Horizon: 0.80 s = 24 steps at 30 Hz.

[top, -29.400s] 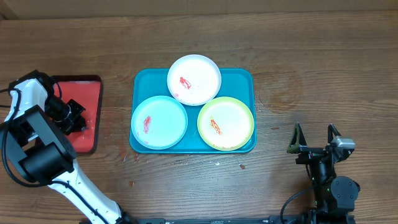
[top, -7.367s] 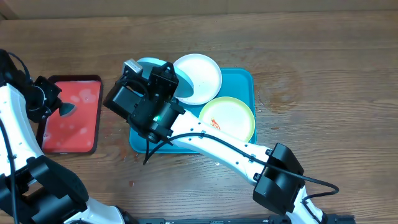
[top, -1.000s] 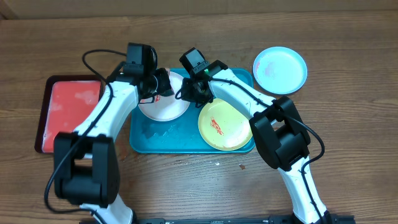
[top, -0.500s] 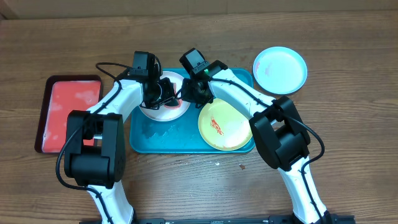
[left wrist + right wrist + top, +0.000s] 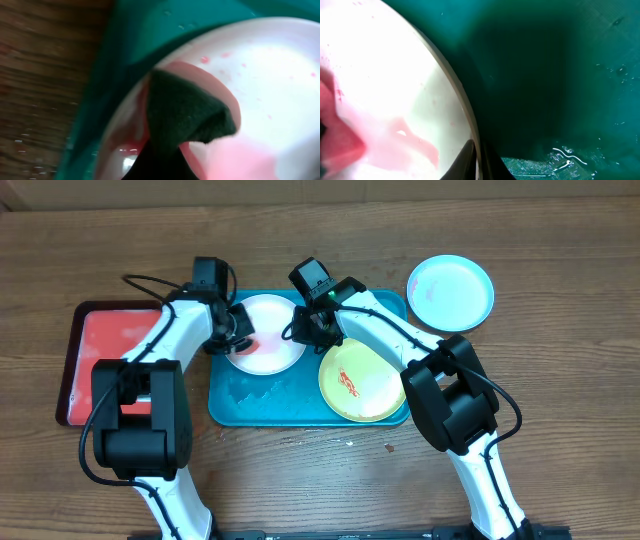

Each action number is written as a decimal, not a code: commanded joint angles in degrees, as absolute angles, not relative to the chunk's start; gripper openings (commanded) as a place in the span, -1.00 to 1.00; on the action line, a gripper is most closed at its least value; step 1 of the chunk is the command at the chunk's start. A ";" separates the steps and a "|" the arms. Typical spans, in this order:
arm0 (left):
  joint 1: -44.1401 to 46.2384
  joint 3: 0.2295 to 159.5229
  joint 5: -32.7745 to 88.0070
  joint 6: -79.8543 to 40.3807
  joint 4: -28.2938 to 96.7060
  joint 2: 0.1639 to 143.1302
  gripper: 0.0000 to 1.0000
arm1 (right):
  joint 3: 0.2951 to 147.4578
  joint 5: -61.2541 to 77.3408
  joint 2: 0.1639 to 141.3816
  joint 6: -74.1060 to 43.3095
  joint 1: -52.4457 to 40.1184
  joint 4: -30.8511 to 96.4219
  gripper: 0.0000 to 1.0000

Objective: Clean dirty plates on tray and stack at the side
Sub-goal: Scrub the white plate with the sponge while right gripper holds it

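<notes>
White plate (image 5: 268,352) on tray (image 5: 260,405) far left, right rim pinched by R gripper (image 5: 300,332), sponge (image 5: 185,112) pinched in L gripper (image 5: 238,332), pressed on left rim, yellow plate (image 5: 362,380) on tray near right, blue plate (image 5: 450,292) on table far right.

Even, bright overhead light; blurry wrist close-ups, dark shadow across tray (image 5: 560,75).

Robot lab bench, from what I'm seeing: a brown wood-grain tabletop (image 5: 560,430) spreads out on every side of my jaws, loose black cables (image 5: 140,280) trail off behind the left pair, and a large teal-blue rectangular plastic tray (image 5: 270,395) sits directly beneath both.
</notes>
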State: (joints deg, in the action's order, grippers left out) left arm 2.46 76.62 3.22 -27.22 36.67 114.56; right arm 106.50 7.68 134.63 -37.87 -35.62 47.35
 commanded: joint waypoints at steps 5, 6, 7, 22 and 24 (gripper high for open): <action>3.18 78.48 9.54 -26.70 34.33 116.51 -0.92 | 104.47 6.11 136.66 -37.52 -35.62 48.56 -0.88; 3.55 78.48 11.07 -27.64 33.89 116.68 -0.91 | 104.47 6.09 136.66 -37.52 -35.62 48.56 -0.88; 4.01 78.48 12.49 -28.64 33.45 116.99 -0.91 | 104.47 6.09 136.66 -37.52 -35.62 48.53 -0.88; 8.78 78.52 14.39 -28.42 31.33 125.08 -0.92 | 104.47 6.11 136.66 -37.52 -35.62 49.50 -0.89; 8.01 78.74 14.37 -25.47 31.77 124.62 -0.92 | 104.47 6.09 136.66 -37.52 -35.62 49.47 -0.89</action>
State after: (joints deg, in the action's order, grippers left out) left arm 7.14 80.55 12.27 -29.17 30.46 119.79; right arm 106.50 7.33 134.52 -37.91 -35.18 48.45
